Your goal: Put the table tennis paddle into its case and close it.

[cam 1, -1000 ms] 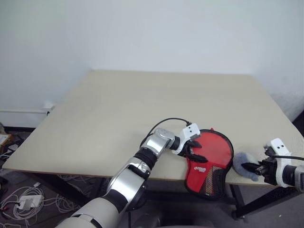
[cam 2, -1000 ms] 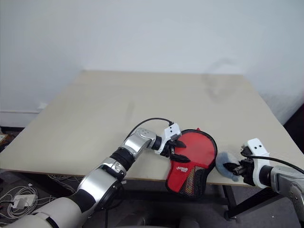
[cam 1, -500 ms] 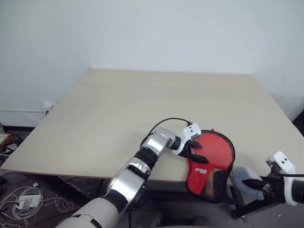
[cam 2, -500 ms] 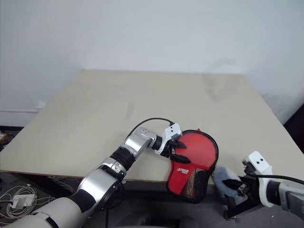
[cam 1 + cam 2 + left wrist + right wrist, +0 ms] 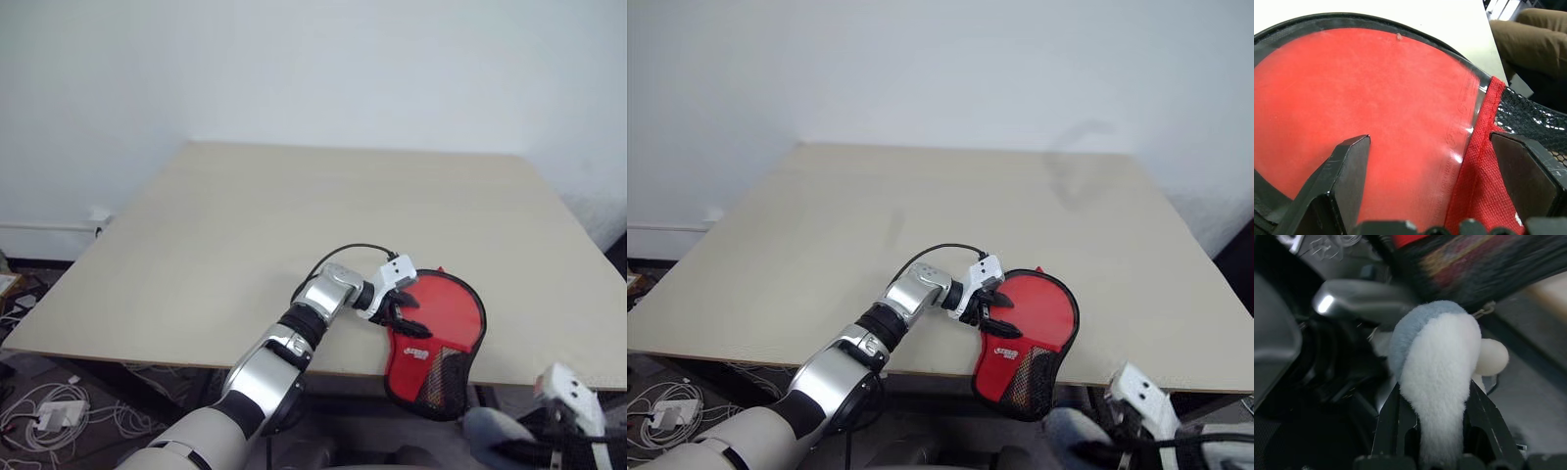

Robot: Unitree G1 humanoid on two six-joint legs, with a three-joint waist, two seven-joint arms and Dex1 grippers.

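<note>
My right gripper [image 5: 1432, 406] has moved out past the table's [image 5: 245, 225] near edge since a second ago, jaws clamped on the one grey fluffy charm [image 5: 1437, 362]. Left gripper [image 5: 397, 305] stays spread wide on the single soft red zip case [image 5: 436, 338], its mesh end overhanging; the round red-faced paddle [image 5: 1361, 103] shows through the clear panel.

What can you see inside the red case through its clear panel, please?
Through the clear panel of the case, the round red face of the table tennis paddle shows. Its handle is covered by red fabric and black mesh.
</note>
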